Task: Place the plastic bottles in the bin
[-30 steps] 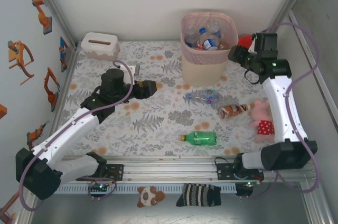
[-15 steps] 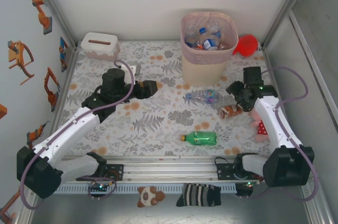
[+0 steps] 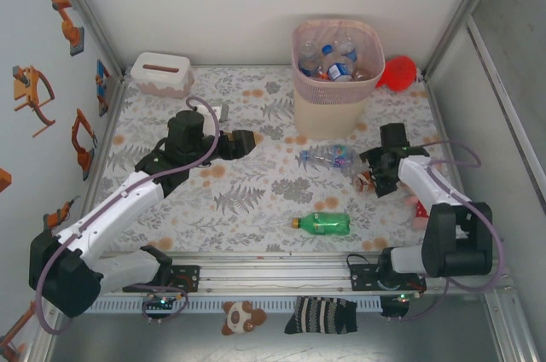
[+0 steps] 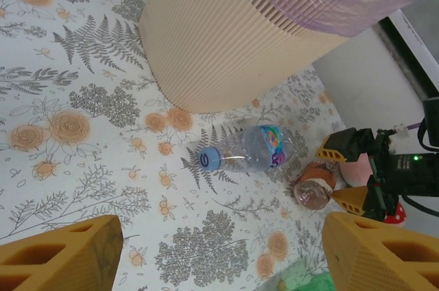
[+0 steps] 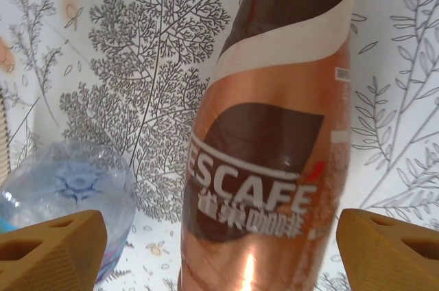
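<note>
The bin (image 3: 337,89) stands at the back with several plastic bottles (image 3: 334,61) inside. Three more lie on the mat: a clear one with a blue cap (image 3: 328,155), a brown coffee one (image 3: 367,181) and a green one (image 3: 322,223). My right gripper (image 3: 376,174) is open and low over the brown bottle (image 5: 274,167), a finger on each side with gaps to the bottle. The clear bottle's base (image 5: 68,188) lies just left of it. My left gripper (image 3: 247,142) hangs open mid-mat, facing the clear bottle (image 4: 247,154), the brown bottle (image 4: 314,188) and the bin (image 4: 233,44).
A white tissue box (image 3: 160,73) sits at the back left. A red balloon-like toy (image 3: 397,72) lies right of the bin. A pink plush (image 3: 420,201) rests beside the right arm. Walls close in on both sides; small toys (image 3: 241,317) lie beyond the front rail.
The right arm swung down from beside the bin's rim to the brown bottle on the mat, and its jaws opened wider. The left arm barely moved.
</note>
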